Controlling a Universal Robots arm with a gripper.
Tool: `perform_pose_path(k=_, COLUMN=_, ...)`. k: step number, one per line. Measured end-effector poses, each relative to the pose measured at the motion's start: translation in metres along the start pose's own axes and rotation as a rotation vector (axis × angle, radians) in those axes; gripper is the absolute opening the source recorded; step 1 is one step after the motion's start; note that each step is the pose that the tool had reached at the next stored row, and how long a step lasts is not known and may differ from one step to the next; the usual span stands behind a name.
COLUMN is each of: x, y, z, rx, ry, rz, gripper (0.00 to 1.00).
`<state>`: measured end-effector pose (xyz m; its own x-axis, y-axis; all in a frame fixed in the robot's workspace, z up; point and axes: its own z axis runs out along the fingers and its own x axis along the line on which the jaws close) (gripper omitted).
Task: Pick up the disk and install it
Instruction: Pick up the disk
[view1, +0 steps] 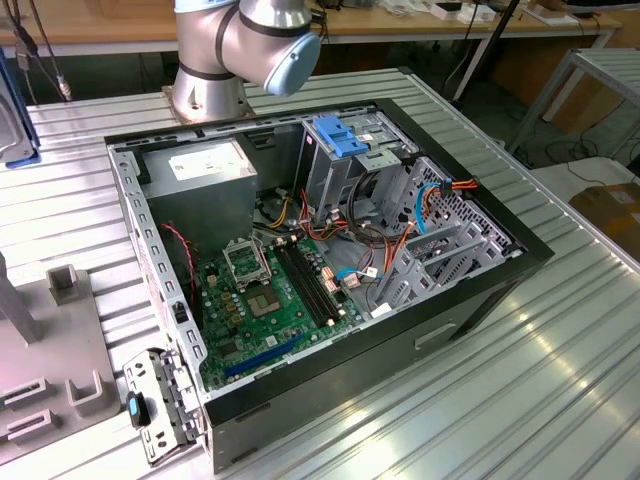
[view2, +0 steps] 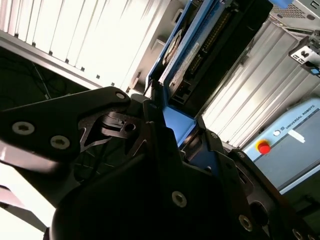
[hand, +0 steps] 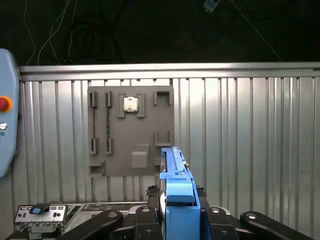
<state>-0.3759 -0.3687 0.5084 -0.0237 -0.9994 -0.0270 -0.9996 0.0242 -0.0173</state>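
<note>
First wrist view: the disk (hand: 175, 170) sits edge-on in the gripper (hand: 179, 212), with a black finger (hand: 145, 219) pressed against each side of its bright blue carrier. The gripper is closed on that carrier, and the rest of the disk juts out beyond the fingertips. Its long axis runs across the fingers. Its far edge points away from the wrist toward the ribbed metal bench (hand: 250, 140) and the grey fixture plate (hand: 131, 131) lying on it. The disk touches neither of them.

In the second wrist view the same grasp shows from the side. The gripper (view2: 177, 135) clamps the blue carrier wall, and the disk (view2: 200, 55) stretches away from it, showing one broad face with its connector edge. A grey pendant (view2: 287, 150) with a red button lies on the bench beyond.

In the exterior view the open computer case (view1: 330, 270) lies on the bench (view1: 560, 360).
</note>
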Motion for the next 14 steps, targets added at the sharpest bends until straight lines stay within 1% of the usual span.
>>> perform_pose_path(k=3, x=-0.0004, y=-0.0153, z=0.0007, rx=0.0000, ry=0.0000, rz=0.000, gripper=0.37)
perform_pose_path(k=5, x=-0.0005, y=-0.0222, z=0.0012, rx=0.0001, ry=-0.0001, rz=0.000, gripper=0.37)
perform_pose_path(k=6, x=-0.0007, y=-0.0281, z=0.0015, rx=0.0001, ry=0.0000, rz=0.000, gripper=0.37)
perform_pose_path(k=7, x=-0.0008, y=-0.0322, z=0.0016, rx=0.0000, ry=0.0000, rz=0.000, gripper=0.37)
perform_pose_path(k=11, x=-0.0010, y=-0.0433, z=0.0022, rx=0.0000, ry=0.0000, rz=0.000, gripper=0.37)
perform_pose_path(k=12, x=-0.0011, y=-0.0465, z=0.0024, rx=0.0000, ry=0.0000, rz=0.000, gripper=0.37)
perform_pose_path(k=13, x=-0.0012, y=-0.0515, z=0.0026, rx=0.0000, ry=0.0000, rz=0.000, gripper=0.37)
perform_pose_path(k=14, x=-0.0012, y=-0.0538, z=0.0028, rx=0.0001, ry=0.0000, rz=0.000, gripper=0.37)
